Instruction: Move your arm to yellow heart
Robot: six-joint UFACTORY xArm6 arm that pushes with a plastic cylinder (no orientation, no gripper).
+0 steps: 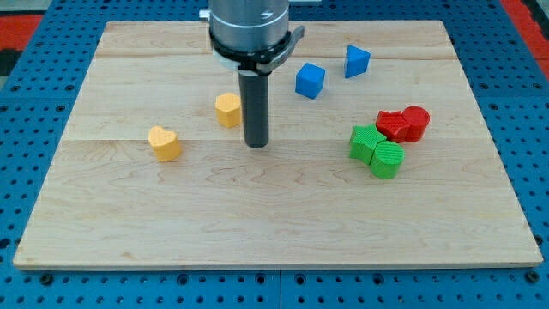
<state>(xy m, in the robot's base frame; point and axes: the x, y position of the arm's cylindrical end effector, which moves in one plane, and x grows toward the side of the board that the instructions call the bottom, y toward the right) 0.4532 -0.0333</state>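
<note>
The yellow heart (pixel 163 142) lies on the wooden board (pixel 274 223) at the view's left of centre. My tip (pixel 256 144) rests on the board about a hundred pixels to the heart's right, at roughly the same height in the view. A second yellow block (pixel 227 110), hexagon-like, sits just up and left of my tip, close beside the rod.
A blue cube (pixel 310 80) and a blue wedge-like block (pixel 357 60) lie at the upper right. Two red blocks (pixel 404 124) and two green blocks (pixel 377 151) cluster at the right. Blue pegboard (pixel 26 86) surrounds the board.
</note>
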